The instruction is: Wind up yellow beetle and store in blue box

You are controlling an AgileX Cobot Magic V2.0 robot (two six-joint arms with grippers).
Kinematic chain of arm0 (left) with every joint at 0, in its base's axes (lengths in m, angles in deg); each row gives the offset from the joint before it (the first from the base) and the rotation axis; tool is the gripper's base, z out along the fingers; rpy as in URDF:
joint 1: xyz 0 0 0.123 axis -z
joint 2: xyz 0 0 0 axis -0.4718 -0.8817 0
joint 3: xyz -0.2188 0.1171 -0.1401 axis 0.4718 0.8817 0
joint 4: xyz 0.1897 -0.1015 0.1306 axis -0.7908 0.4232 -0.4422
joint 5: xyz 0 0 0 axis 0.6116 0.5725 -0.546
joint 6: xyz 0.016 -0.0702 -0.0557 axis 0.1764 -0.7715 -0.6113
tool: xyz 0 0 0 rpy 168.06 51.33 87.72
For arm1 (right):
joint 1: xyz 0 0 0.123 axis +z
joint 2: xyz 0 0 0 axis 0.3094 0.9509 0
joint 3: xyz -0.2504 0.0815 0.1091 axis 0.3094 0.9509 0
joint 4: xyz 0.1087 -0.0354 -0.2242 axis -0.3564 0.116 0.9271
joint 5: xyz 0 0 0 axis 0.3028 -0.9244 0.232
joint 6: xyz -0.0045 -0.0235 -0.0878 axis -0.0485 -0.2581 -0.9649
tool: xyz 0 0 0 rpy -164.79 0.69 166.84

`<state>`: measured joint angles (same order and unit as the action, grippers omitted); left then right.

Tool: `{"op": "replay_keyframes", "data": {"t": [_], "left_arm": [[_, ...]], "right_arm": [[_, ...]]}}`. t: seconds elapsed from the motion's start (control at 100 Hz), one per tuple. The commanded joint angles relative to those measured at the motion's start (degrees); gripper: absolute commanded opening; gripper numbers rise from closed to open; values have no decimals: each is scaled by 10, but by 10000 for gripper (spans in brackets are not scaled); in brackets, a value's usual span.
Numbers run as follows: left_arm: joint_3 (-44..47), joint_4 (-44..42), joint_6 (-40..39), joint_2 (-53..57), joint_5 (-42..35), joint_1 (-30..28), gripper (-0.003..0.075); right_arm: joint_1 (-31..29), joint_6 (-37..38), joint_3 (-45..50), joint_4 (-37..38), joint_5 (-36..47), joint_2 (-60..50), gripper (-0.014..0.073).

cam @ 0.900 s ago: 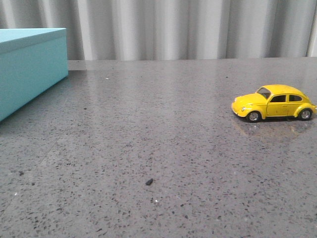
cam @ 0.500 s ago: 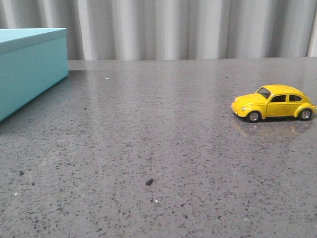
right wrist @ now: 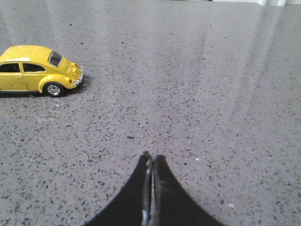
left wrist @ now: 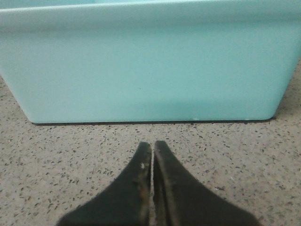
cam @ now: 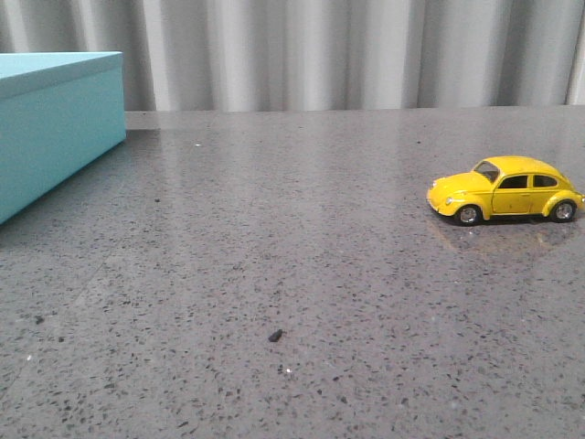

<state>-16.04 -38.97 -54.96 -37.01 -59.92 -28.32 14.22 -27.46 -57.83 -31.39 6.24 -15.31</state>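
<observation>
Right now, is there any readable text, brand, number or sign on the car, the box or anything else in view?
None: no readable text in any view.
The yellow beetle shows plain paint, no legible plate or badge.
The blue box has blank sides.

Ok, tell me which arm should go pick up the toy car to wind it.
The right arm. Its shut gripper already has the yellow car in its wrist view, and the car sits on the table's right side. The left gripper, also shut, faces the blue box instead.
</observation>
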Motion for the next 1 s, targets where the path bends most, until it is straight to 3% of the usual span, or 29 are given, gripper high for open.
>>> {"op": "replay_keyframes", "data": {"t": [0.0, 0.37, 0.99], "left_arm": [[15, 0, -6, 18, -34, 5, -21], [15, 0, -6, 18, -34, 5, -21], [15, 0, -6, 18, -125, 5, -21]], "right_arm": [[-4, -1, 13, 7, 3, -11, -61], [-4, -1, 13, 7, 3, -11, -61], [-4, -1, 13, 7, 72, -11, -61]]}}
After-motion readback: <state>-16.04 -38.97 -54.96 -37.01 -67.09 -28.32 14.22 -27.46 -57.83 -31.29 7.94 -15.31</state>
